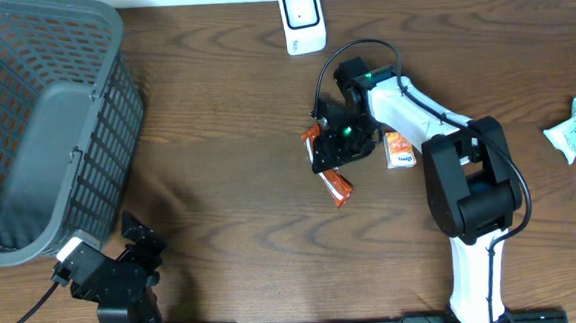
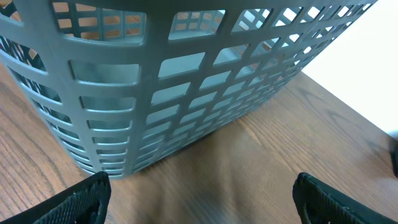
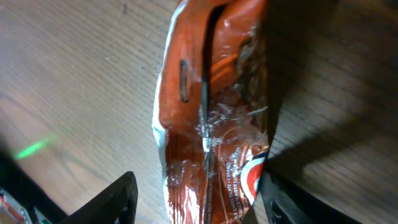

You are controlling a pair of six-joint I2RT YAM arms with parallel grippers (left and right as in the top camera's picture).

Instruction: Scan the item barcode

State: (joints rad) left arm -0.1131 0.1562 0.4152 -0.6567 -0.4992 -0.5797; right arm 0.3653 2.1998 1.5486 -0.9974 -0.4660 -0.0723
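Right now my right jaws straddle the orange snack packet [image 3: 211,124] lying on the worktop [image 1: 225,115] below the white scanner [image 1: 301,18]; I cannot tell whether they pinch it yet. My left jaws gape wide, facing the grey basket [image 2: 186,93].

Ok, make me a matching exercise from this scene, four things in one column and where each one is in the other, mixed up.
Things:
1. grey basket
2. white scanner
3. orange packet
4. white and blue packet

Places:
A. near the right edge of the table
B. between the fingers of the right gripper
C. far left corner
D. middle of the far edge

Pairs: 1-C, 2-D, 3-B, 4-A
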